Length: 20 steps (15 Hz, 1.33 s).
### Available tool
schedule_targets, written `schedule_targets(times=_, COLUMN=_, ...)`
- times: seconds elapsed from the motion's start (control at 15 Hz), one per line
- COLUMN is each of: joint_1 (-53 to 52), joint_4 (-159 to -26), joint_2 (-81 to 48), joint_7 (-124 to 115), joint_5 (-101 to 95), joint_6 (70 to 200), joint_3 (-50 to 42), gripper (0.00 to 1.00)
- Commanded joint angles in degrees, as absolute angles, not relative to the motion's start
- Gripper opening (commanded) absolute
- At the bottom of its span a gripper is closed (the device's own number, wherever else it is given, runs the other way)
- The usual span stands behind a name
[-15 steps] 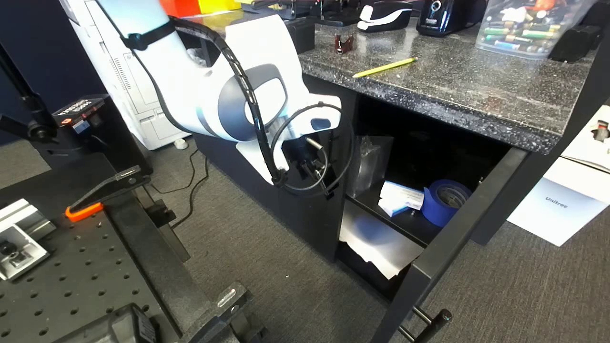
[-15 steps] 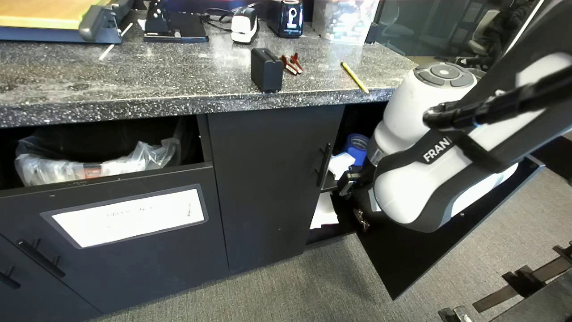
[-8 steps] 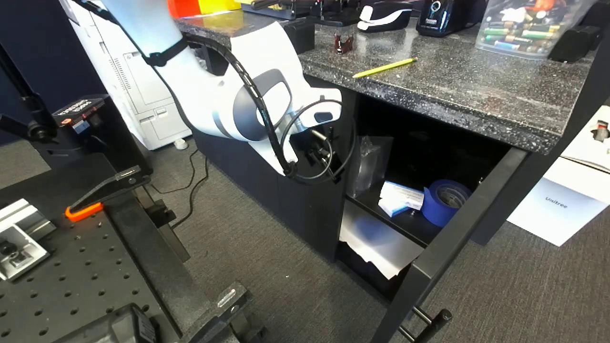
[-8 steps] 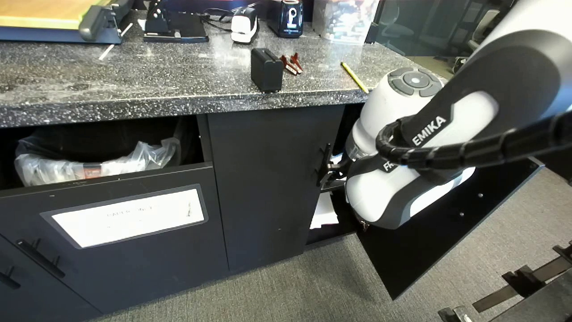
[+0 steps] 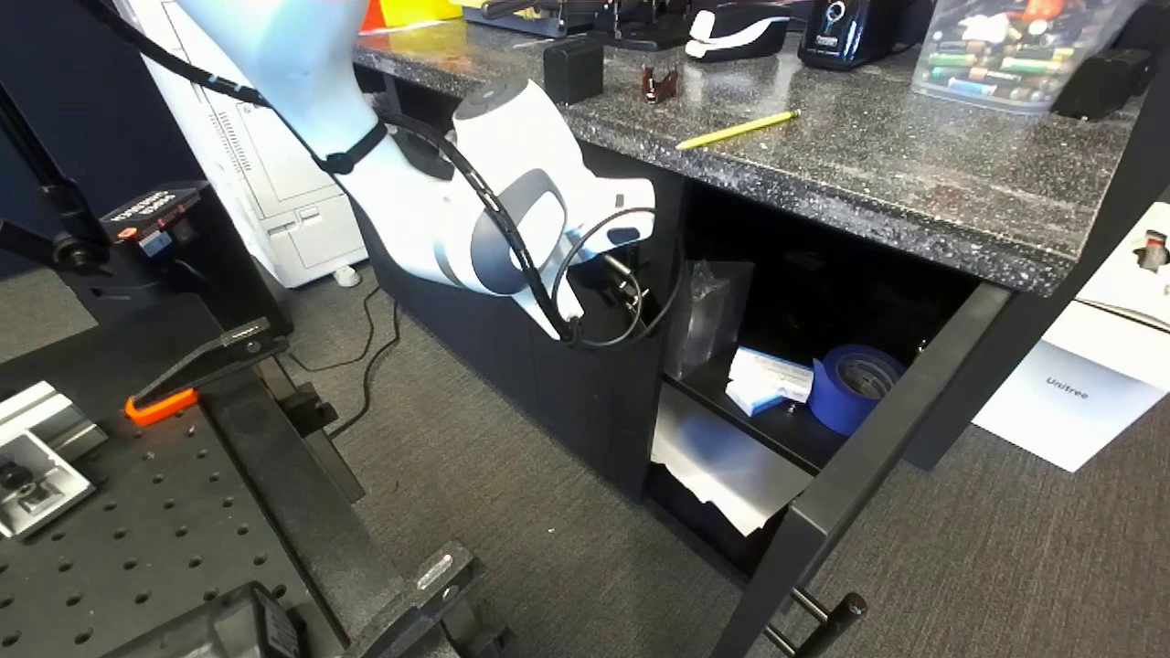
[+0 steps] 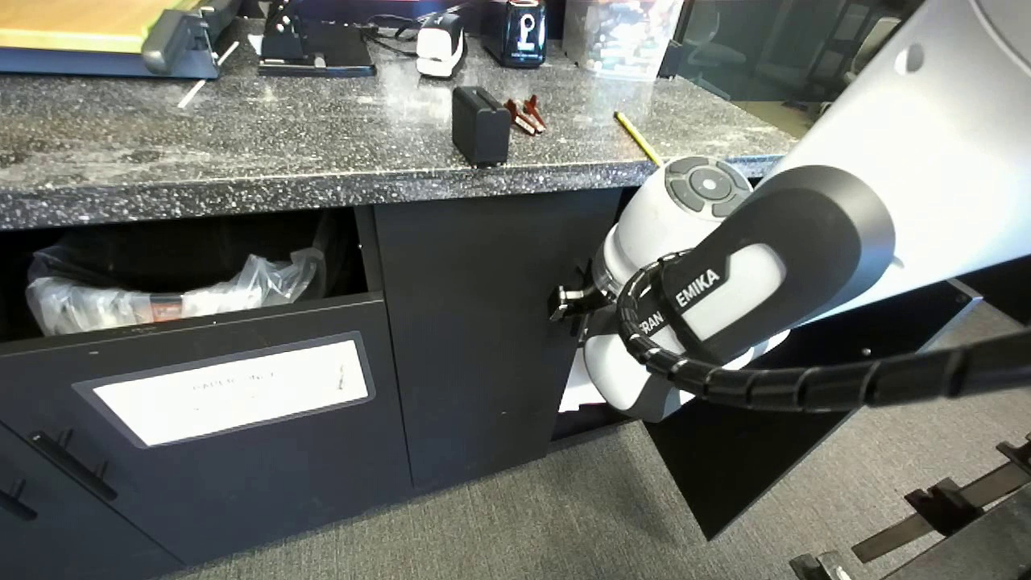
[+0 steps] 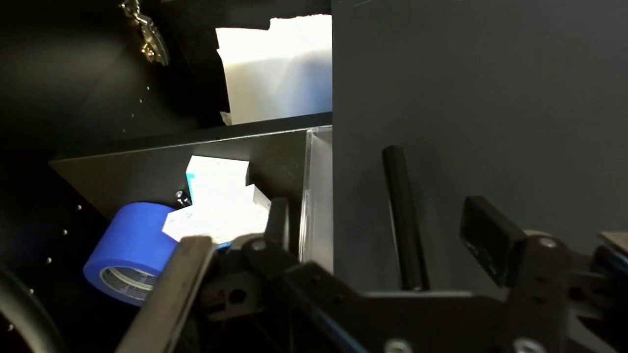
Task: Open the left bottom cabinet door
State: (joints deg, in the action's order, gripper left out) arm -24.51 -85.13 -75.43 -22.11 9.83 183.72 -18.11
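The left bottom cabinet door [image 6: 483,338] is a plain matte-black panel that stands closed, and it also shows in the wrist view [image 7: 471,108]. Its slim black bar handle [image 7: 403,211] runs near the panel's edge. My gripper [image 7: 381,223] is open. In the wrist view the handle lies between its spread fingers, nearer the right one, with no contact seen. In an exterior view the gripper [image 6: 564,303] is in front of the handle and hides most of it. The other black door [image 6: 773,451] of the pair stands swung open.
The open compartment holds blue tape [image 5: 855,388], white boxes [image 5: 770,379] and paper sheets [image 5: 713,457] below the shelf. The stone countertop [image 6: 322,153] overhangs above. A black panel with a white label [image 6: 242,395] stands to the door's left. A perforated black table [image 5: 164,512] is nearby.
In an exterior view my gripper has moved left from in front of the open compartment to the closed door's handle. The arm has swung with it. Both doors have stayed put.
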Motion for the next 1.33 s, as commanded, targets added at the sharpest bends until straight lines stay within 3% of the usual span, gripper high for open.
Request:
schedule_targets(times=0.0, joint_1=-25.8, joint_4=-80.3, joint_2=-79.2, joint_7=-22.2, joint_5=12.3, joint_6=185.4, joint_3=-19.6, gripper=0.58)
schedule_targets(times=0.47, joint_1=-25.9, joint_4=-78.2, joint_2=-79.9, joint_7=-21.8, joint_5=12.7, joint_6=185.1, joint_3=-19.0, gripper=0.05)
schedule_targets(times=0.53, joint_1=-25.8, joint_4=-78.9, joint_2=-79.4, joint_7=-21.8, joint_5=12.9, joint_6=185.2, joint_3=-19.0, gripper=0.02)
schedule_targets(times=0.73, joint_1=-24.5, joint_4=-82.5, joint_2=-76.5, joint_7=-20.0, joint_5=12.2, joint_6=185.5, joint_3=-16.2, gripper=0.04)
schedule_targets(times=1.27, joint_1=-4.9, joint_4=-104.0, joint_2=-59.7, joint_7=-7.3, joint_5=7.4, joint_6=185.3, joint_3=9.1, gripper=0.04)
